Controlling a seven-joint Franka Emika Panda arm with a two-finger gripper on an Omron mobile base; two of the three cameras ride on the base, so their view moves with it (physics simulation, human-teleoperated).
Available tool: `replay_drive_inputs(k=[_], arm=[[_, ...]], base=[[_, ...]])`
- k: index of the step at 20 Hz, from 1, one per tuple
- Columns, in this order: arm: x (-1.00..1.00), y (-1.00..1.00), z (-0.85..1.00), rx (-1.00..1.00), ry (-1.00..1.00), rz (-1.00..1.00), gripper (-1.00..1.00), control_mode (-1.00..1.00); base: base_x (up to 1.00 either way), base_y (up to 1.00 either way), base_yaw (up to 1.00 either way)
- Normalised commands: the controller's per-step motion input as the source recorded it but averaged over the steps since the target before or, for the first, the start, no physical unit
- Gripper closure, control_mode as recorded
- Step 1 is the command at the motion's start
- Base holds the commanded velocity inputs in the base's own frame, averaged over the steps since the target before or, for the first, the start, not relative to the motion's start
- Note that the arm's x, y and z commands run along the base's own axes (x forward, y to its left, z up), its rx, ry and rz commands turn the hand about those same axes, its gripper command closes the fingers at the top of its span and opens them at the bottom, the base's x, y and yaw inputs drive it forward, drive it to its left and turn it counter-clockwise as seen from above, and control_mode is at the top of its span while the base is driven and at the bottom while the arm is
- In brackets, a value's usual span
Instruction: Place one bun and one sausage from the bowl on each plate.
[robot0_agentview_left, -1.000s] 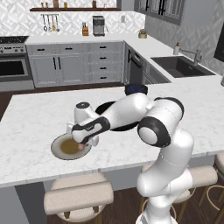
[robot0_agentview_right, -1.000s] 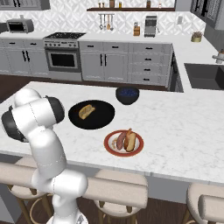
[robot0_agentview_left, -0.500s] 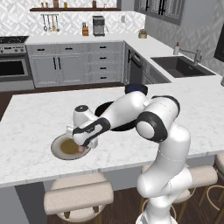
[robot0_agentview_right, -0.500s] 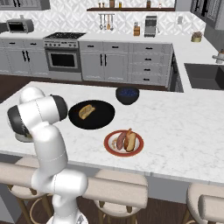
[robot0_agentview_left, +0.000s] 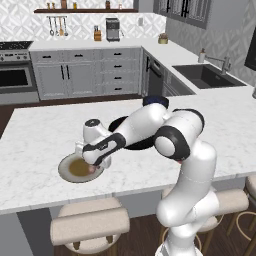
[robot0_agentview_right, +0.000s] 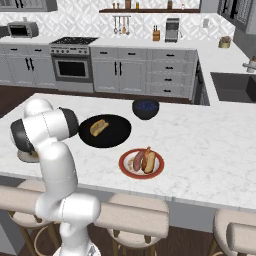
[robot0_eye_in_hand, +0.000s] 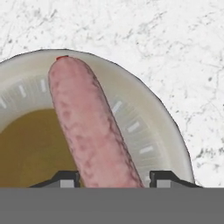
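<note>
We count two plates: the grey-rimmed plate (robot0_agentview_left: 65, 172) at the near left of the island and the red-rimmed plate (robot0_agentview_right: 141, 163) near its right. There is one black bowl (robot0_agentview_right: 105, 130) and one dark-blue bowl (robot0_agentview_right: 145, 108). Sausages number two, the sausage over the grey plate (robot0_eye_in_hand: 89, 127) and the sausage on the red plate (robot0_agentview_right: 138, 160). Buns number two as well: the bun in the black bowl (robot0_agentview_right: 99, 127) and the bun on the red plate (robot0_agentview_right: 149, 160).
</note>
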Motion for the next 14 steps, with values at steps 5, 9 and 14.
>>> replay_drive_inputs(k=[5, 9, 14], arm=[[0.00, -0.05, 0.02, 0.00, 0.00, 0.00, -1.00, -1.00], [-0.13, -0.27, 0.48, 0.00, 0.00, 0.00, -1.00, -1.00], [-0.34, -0.40, 0.70, 0.00, 0.00, 0.00, -1.00, -1.00]], base=[[0.00, 0.00, 0.00], [0.00, 0.00, 0.00], [0.00, 0.00, 0.00]])
